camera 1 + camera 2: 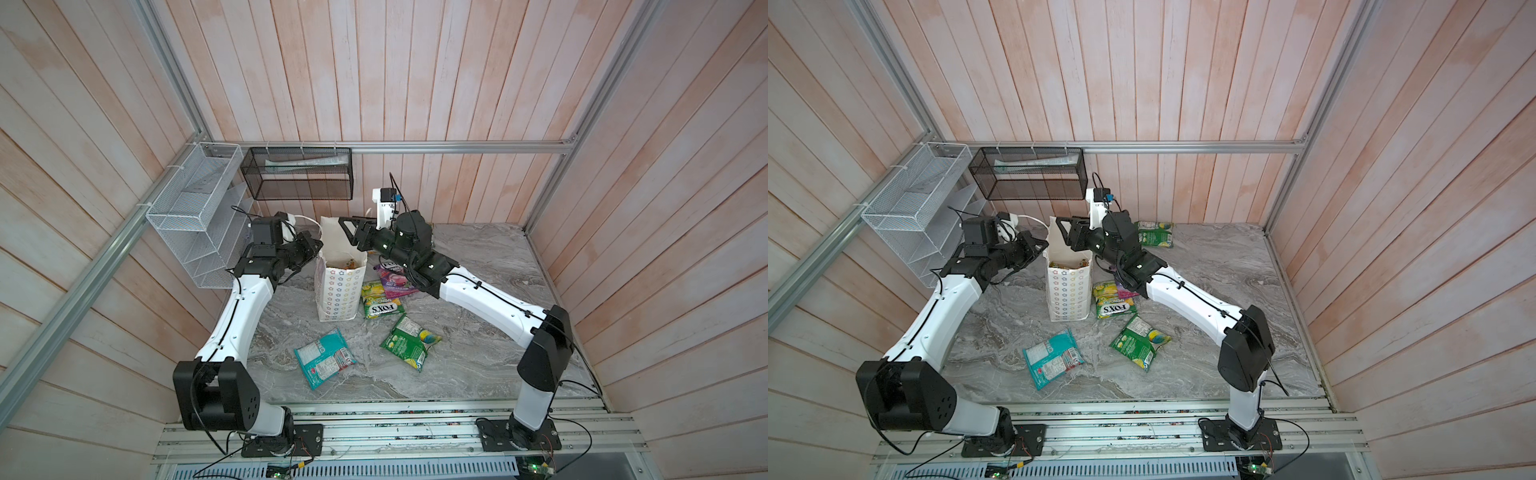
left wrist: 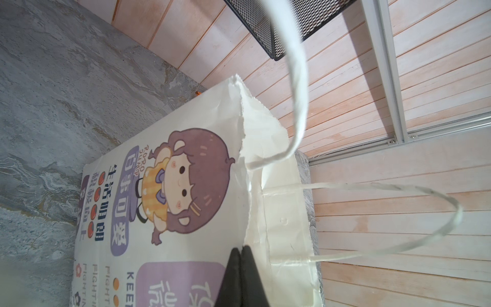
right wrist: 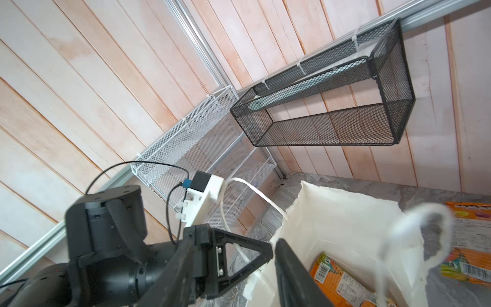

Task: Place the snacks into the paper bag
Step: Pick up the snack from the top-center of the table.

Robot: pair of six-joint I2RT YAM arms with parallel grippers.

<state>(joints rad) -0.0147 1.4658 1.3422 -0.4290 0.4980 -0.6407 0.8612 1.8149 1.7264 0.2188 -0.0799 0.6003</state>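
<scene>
The white paper bag [image 1: 338, 291] [image 1: 1068, 295] stands upright on the left part of the table. My left gripper [image 1: 316, 246] [image 2: 240, 248] is shut on the rim of the paper bag [image 2: 186, 212], holding its mouth apart. Over that mouth my right gripper [image 1: 348, 231] [image 3: 236, 239] hangs open, nothing between its fingers. An orange snack [image 3: 334, 281] lies inside the bag. On the table lie purple [image 1: 392, 276], yellow-green [image 1: 380, 302], green [image 1: 409, 341] and teal [image 1: 325, 358] snacks. Another green one [image 1: 1154, 233] and an orange one [image 3: 470, 252] lie behind the bag.
A black mesh basket [image 1: 301, 174] hangs on the back wall, and a white wire rack [image 1: 195, 216] on the left wall, close behind my left arm. The bag's cord handles [image 2: 297, 79] loop loosely above its rim. The marble tabletop [image 1: 490, 374] ends at a metal rail in front.
</scene>
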